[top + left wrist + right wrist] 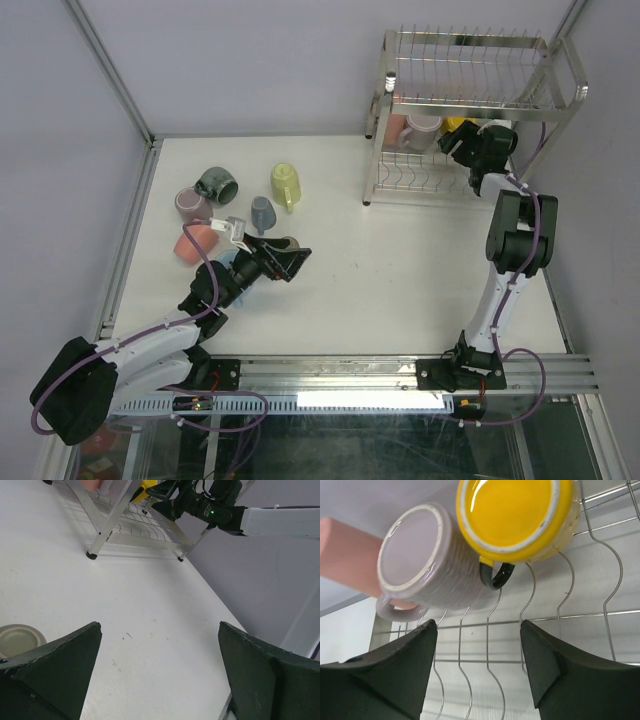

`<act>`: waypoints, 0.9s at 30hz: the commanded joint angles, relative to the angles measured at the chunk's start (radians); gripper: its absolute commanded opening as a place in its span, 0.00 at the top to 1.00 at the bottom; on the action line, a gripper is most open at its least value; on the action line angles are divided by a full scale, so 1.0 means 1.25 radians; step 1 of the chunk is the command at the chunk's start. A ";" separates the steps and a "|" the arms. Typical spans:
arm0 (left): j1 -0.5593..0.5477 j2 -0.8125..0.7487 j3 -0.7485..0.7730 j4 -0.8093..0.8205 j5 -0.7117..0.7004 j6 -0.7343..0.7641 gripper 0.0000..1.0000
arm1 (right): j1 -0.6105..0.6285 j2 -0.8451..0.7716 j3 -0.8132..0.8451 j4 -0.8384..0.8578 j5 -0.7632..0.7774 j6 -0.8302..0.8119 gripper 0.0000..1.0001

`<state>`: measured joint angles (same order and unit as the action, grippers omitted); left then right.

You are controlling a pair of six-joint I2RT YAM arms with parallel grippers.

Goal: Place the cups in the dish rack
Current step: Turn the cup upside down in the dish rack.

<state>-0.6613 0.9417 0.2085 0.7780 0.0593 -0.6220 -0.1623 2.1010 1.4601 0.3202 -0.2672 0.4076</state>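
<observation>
Well, nearest me, the left gripper is spread wide and empty, well above the table. Around and just beyond it lie the loose cups: five I count clearly, plus a blue cup half hidden under that arm. At the far rack, three sit on the lower shelf: pink cup, mauve cup, yellow cup. The right gripper is parted just below them, pinching nothing. So I judge it roughly a third done. From above, the upper shelf masks only part of the lower one.
</observation>
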 commanded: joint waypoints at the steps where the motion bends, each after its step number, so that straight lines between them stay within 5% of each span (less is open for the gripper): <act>1: -0.001 -0.024 0.017 0.017 0.016 -0.006 0.01 | -0.015 -0.106 -0.053 0.103 -0.028 -0.017 0.30; 8: -0.001 -0.029 0.008 0.025 0.019 -0.012 0.01 | -0.017 -0.216 -0.185 0.128 0.005 -0.075 0.32; 15: 0.000 -0.026 0.003 0.038 0.021 -0.010 0.01 | -0.027 -0.284 -0.256 0.141 0.191 -0.136 0.36; 27: 0.000 -0.011 0.007 0.044 0.015 0.007 0.01 | -0.035 -0.186 -0.203 0.207 0.054 -0.048 0.34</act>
<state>-0.6613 0.9237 0.2085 0.7799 0.0620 -0.6331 -0.1963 1.8275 1.1442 0.4347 -0.1768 0.2790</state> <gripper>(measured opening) 0.990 0.661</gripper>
